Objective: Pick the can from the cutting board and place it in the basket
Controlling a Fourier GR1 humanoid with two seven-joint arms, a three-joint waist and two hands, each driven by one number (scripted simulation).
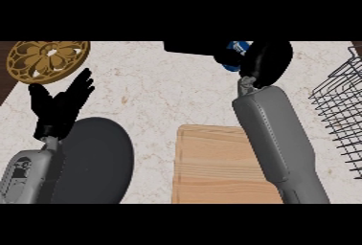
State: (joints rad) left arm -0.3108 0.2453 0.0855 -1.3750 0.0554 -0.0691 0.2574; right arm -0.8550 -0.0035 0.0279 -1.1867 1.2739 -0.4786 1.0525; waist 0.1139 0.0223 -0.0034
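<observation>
My right hand (267,60) is at the top of the head view, above and beyond the wooden cutting board (212,167). Its fingers curl round a blue can (235,50), of which only a small blue and white part shows past the hand. The board lies bare at the lower middle, with my right forearm crossing its right side. The black wire basket (343,103) stands at the right edge, to the right of the hand and apart from it. My left hand (60,105) rests open at the left with its fingers up.
A gold patterned round trivet (48,60) lies at the top left. A dark round plate (96,160) sits at the lower left beside my left forearm. A dark object (191,47) shows at the top edge, left of the can.
</observation>
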